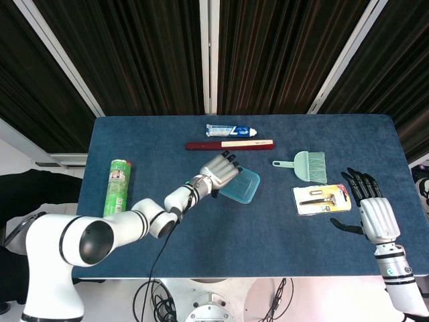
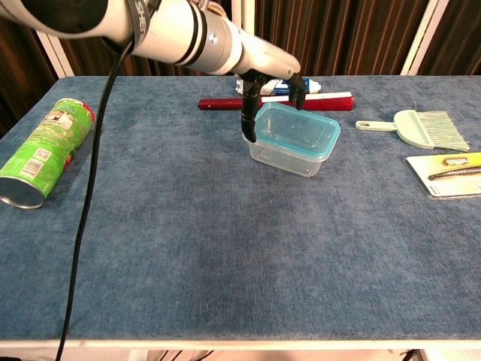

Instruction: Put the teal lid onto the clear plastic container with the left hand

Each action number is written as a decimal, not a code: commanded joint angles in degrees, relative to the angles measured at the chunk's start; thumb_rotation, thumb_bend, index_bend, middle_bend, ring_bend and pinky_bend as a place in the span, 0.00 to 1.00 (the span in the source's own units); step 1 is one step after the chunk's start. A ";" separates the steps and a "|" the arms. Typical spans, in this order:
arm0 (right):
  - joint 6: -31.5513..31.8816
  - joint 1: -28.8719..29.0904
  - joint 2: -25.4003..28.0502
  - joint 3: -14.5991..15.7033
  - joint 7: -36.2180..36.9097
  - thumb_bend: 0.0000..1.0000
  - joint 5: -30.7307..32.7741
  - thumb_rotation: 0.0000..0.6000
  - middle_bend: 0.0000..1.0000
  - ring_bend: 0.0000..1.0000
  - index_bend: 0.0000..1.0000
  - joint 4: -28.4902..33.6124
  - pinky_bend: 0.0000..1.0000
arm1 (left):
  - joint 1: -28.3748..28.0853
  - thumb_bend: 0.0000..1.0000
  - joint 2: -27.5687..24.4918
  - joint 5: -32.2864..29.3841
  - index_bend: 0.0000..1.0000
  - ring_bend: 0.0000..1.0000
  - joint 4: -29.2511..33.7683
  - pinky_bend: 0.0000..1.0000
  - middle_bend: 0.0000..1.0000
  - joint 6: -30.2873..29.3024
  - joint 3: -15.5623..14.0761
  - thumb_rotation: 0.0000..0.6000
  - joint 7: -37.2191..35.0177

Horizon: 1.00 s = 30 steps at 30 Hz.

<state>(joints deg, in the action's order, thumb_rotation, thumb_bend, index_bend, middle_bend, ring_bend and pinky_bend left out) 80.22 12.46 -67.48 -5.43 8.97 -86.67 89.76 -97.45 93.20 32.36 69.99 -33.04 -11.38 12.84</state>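
The teal lid [image 2: 298, 128] lies flat on top of the clear plastic container [image 2: 289, 156] near the table's middle back; the same teal lid [image 1: 241, 185] shows in the head view. My left hand [image 1: 218, 172] hovers at the left edge of the container with its fingers apart and pointing down, holding nothing; in the chest view the left hand [image 2: 267, 89] is at the container's far left corner, over the lid's left edge. My right hand [image 1: 371, 209] hovers open near the table's right front edge, fingers spread.
A green can [image 1: 117, 188] lies on its side at the left. A toothpaste tube [image 1: 230, 130] and a dark red flat box [image 1: 230, 144] lie behind the container. A pale green brush [image 1: 305, 165] and a packaged razor [image 1: 322, 199] sit to the right.
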 commanded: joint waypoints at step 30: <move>1.84 -0.70 -0.10 0.41 0.02 0.04 -1.55 1.00 0.00 0.00 0.00 0.48 0.00 | 10.18 0.03 -3.61 2.64 0.19 0.03 9.64 0.00 0.14 -8.74 7.79 0.99 8.92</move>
<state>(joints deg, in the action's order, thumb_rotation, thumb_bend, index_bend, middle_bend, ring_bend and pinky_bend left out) 82.05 11.75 -67.58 -5.02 8.98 -88.22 90.25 -89.04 91.24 33.08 76.99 -39.41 -4.26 21.49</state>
